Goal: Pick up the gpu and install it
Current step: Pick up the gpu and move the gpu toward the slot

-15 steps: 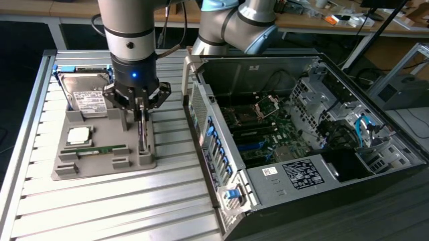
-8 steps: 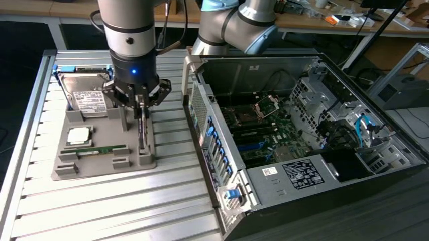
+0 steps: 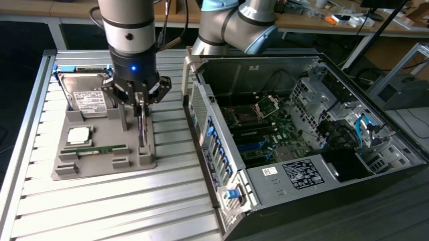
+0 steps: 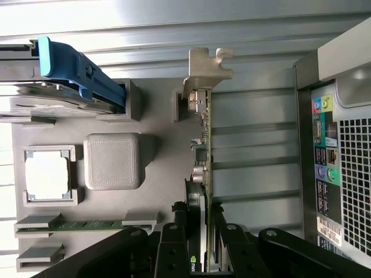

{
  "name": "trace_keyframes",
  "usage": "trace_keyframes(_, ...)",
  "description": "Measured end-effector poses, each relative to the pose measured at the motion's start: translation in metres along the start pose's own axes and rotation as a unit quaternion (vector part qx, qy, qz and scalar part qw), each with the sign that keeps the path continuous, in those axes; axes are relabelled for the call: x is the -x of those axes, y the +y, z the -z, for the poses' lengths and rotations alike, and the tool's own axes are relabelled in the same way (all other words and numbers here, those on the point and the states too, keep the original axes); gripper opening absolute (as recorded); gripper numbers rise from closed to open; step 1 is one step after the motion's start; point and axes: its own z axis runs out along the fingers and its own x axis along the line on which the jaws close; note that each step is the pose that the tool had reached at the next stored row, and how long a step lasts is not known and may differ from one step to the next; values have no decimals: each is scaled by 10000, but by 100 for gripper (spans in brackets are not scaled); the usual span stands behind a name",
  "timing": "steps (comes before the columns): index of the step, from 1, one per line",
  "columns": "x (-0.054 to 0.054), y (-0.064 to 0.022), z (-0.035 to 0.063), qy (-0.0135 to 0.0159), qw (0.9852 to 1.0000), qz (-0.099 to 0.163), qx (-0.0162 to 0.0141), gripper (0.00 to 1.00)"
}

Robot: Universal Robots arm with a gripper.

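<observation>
grey tray point(image 3: 100, 168), gripper point(image 3: 140, 103) clamping upright gpu point(image 3: 141, 131), hard drive point(image 3: 90, 96) and ram point(image 3: 94, 149) beside

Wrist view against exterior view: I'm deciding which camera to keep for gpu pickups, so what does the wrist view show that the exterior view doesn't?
Wrist view: the gpu's silver bracket close up, and the coloured rear ports on the computer case.
Exterior view: the case's open interior with its motherboard, and the arm above the claw.
Both: the claw closed on the upright gpu in the grey tray, with the hard drive, processor and RAM stick alongside.
</observation>
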Motion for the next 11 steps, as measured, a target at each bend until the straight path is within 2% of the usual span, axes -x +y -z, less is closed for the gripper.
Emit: trace_keyframes(11, 3, 2, 100, 1, 10000, 0, 18, 27)
